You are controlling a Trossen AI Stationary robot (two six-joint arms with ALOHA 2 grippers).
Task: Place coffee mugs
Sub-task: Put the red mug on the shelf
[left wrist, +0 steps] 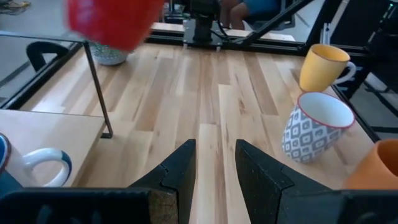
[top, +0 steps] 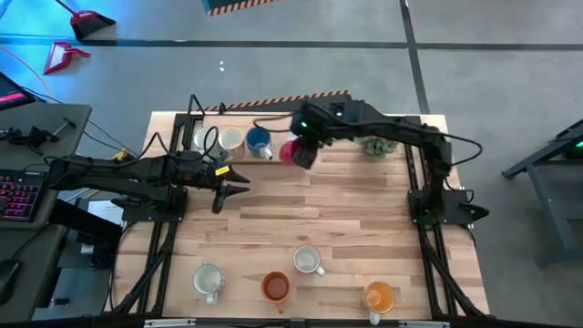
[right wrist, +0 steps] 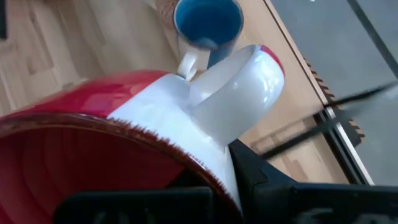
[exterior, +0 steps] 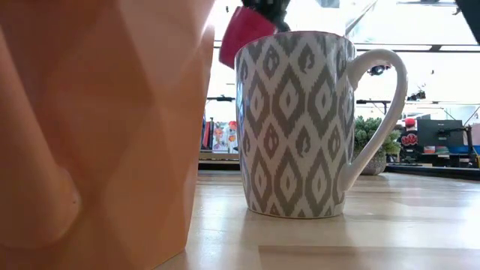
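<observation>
Orange mug (exterior: 97,127) fills the low view's foreground, beside the grey-patterned mug (exterior: 296,124). My right tool (top: 302,146) is clamped on the red mug (top: 297,152), carried above the desk (top: 346,210) just beside the blue mug (top: 259,140). I would lower it level, next to the blue mug, clear of its handle, before releasing. Left tool (top: 228,182) waits part-open, empty, nearer the desk's middle than the blue mug. No writing legible.
</observation>
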